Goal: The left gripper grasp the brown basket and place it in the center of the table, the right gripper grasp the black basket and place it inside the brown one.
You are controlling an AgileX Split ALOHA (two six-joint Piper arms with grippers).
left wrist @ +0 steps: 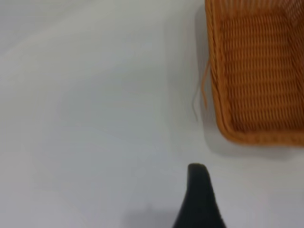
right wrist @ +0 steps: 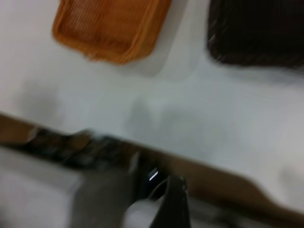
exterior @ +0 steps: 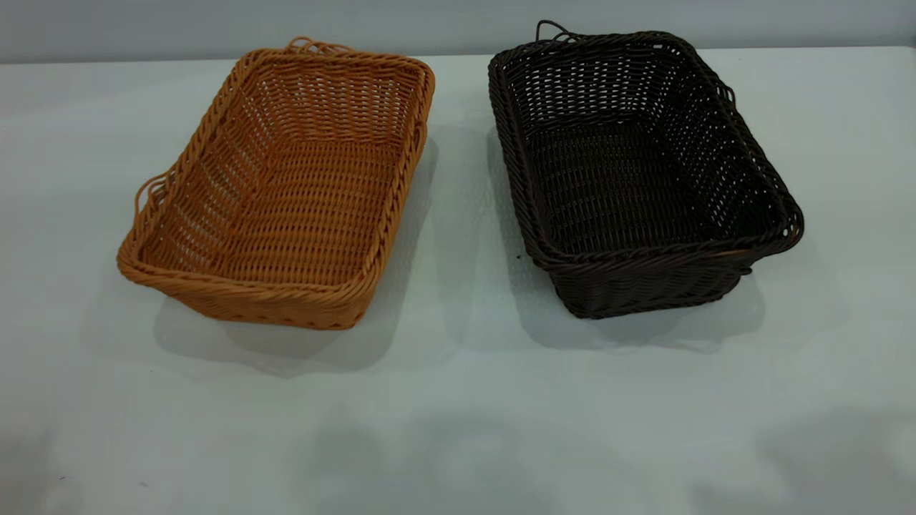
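Wicker brown basket sits left on table, black basket beside it, apart. Likely light, stiff; pinch its rim. Left gripper nearby, holding nothing; you can't tell its opening.

Neither arm shows in the exterior view. In the left wrist view, one slim black finger of the left pincer pokes up, touching nothing. In the right wrist view, a dark, blurred finger of the right pincer shows, likewise touching nothing.
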